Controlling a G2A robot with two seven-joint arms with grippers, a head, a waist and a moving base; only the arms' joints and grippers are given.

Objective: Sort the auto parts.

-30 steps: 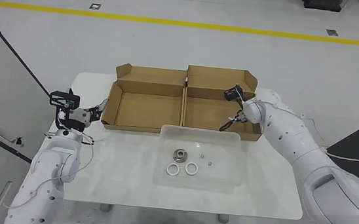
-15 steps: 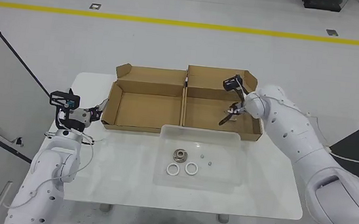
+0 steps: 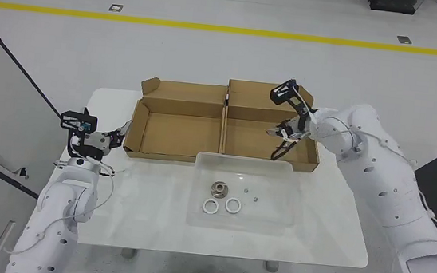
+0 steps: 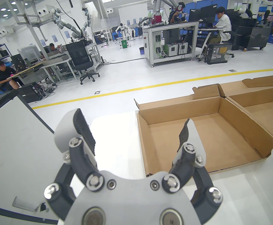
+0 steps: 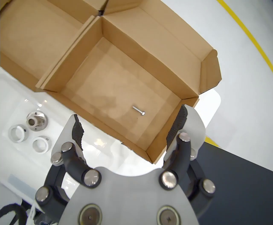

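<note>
The bolt lies flat in the right box, just ahead of the right fingers, which are spread and empty. It looks light, stiff and slippery, so I would pinch it across the shank. A flanged hub and two white rings sit in the clear tray, off to one side. The right arm tilts down over the box's near corner. The left fingers, also spread, hover over the bench.

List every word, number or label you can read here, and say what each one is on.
No text can be read.
Boxes: plain cardboard, no print seen.
Tray, rings, flange, bolt: no markings seen.
Posters in the room behind: too small to read.
</note>
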